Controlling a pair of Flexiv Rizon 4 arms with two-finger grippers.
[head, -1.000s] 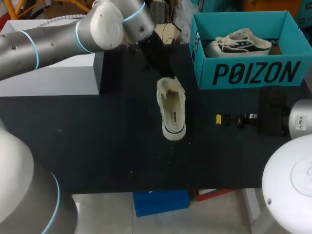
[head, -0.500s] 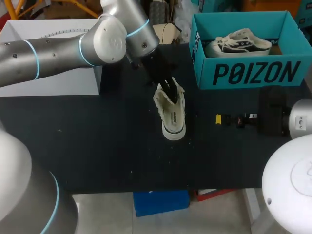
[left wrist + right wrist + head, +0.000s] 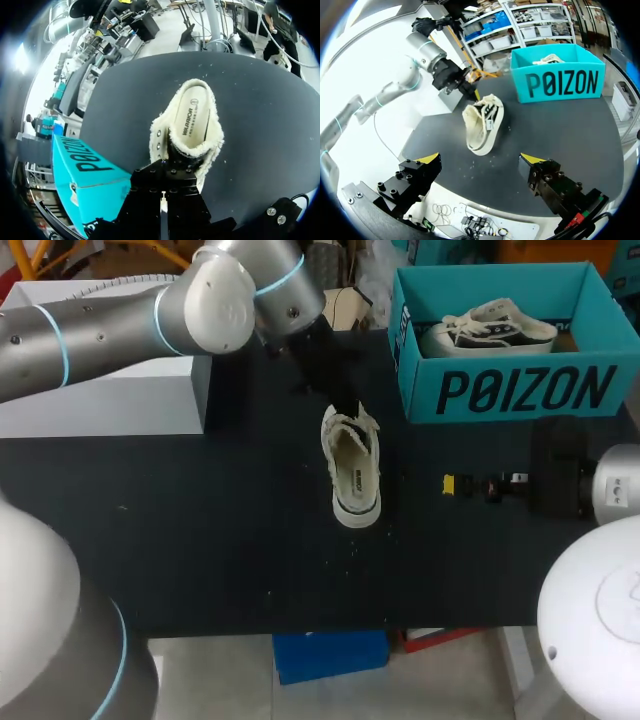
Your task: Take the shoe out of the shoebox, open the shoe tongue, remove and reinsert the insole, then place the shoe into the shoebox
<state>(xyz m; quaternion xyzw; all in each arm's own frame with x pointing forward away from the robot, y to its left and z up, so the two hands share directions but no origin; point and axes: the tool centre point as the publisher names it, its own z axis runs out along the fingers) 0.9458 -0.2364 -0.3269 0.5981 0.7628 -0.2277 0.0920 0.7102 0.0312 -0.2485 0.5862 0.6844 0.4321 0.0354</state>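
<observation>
Burying the left pincer [image 3: 346, 409], grip unclear, shoe [image 3: 356, 468] lies near shoebox [image 3: 520, 392]; right pincer [image 3: 481, 159] gapes

Black bench [image 3: 200, 540], matte top. White box [image 3: 120, 400] sits on its rear left part. Small pale specks [image 3: 352, 548] scattered on the bench surface, mostly near the middle and front.

shoe [image 3: 352, 468]: cream cloth upper, rough, fuzzy & frayed round the opening; sole rim smooth, rubber-like, slight sheen. insole [image 3: 191, 116] inside the shoe: smooth, matt. counter [image 3: 200, 530] under the shoe: matt black, fine-grained, pale crumbs nr the shoe. shoebox [image 3: 500, 390] beyond the shoe: teal card, smooth, low sheen. left arm [image 3: 110, 330] over the shoe: silver metal look, satin; joint cap glossy white. right hand [image 3: 480, 159]: matt black body w/ screw heads, yellow tips.
</observation>
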